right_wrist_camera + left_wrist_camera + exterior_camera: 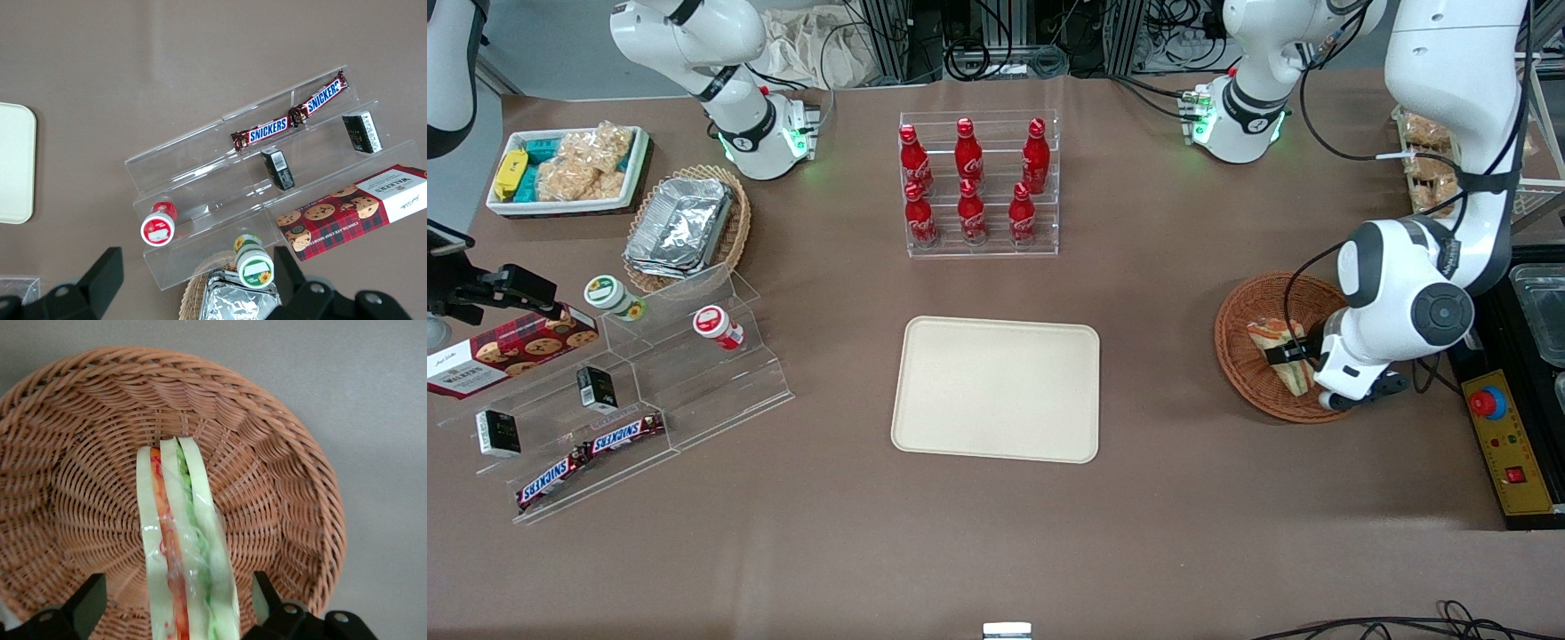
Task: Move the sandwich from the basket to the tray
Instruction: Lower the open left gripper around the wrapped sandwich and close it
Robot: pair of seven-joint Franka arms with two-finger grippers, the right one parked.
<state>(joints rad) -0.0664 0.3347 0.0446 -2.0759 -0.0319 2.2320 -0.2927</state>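
The clear-wrapped wedge sandwich (183,547) stands on edge in the round reddish-brown woven wicker basket (280,440), its long axis running between the gripper's (179,600) spread-apart black fingers (90,600).

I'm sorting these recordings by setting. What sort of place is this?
Probably a robotics lab staged as a snack counter: red cola bottles in an acrylic rack, an emergency-stop box, and the left gripper open around the wrapped sandwich in the reddish-brown wicker basket.

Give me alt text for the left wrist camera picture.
A wrapped sandwich with green and orange filling lies in a round brown wicker basket, between the open jaws of the gripper, which do not touch it. Grey-brown table shows around the basket.
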